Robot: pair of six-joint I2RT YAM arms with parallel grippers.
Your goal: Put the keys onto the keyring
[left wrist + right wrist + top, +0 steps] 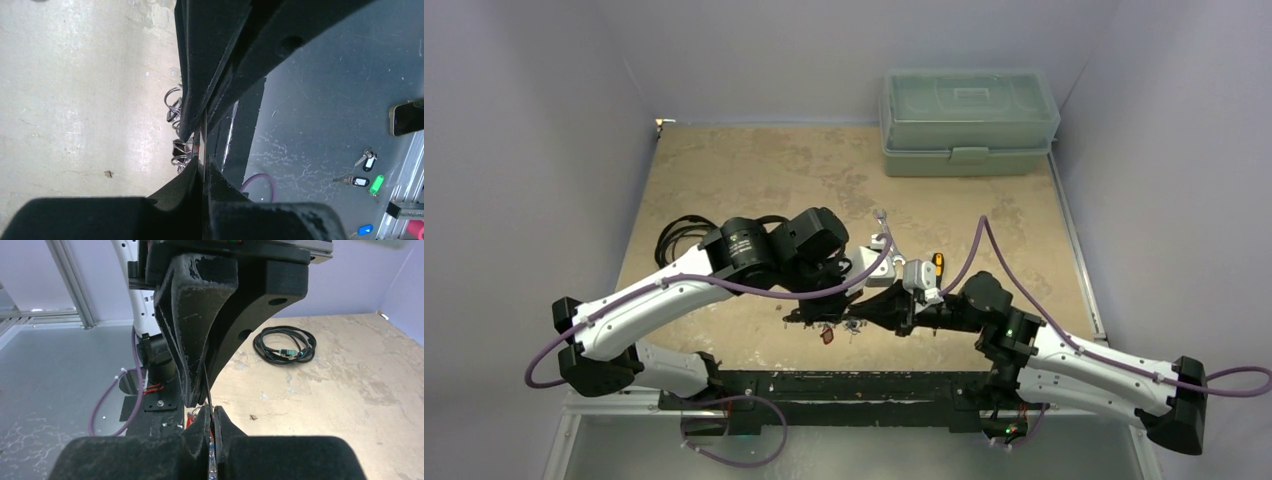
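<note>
The keyring [204, 135] shows edge-on as a thin grey metal plate, held above the table's near edge between both grippers. My left gripper [205, 167] is shut on one end of it. My right gripper [210, 412] is shut on the same plate [207, 387] from the opposite side, tips almost touching the left fingers [195, 325]. Small wire clips [179, 152] hang along the plate. A red-headed key [828, 335] dangles just under the grippers. Something shiny with red and blue sits deeper between the right fingers; I cannot tell what. More tagged keys [367, 161] lie on the grey surface below the table.
A green-grey toolbox [969, 120] stands at the back right. The coiled black cable [679, 235] lies behind the left arm. A silver wrench [884, 222] and an orange-handled screwdriver [938, 263] lie behind the grippers. The black base rail [824, 385] runs along the near edge.
</note>
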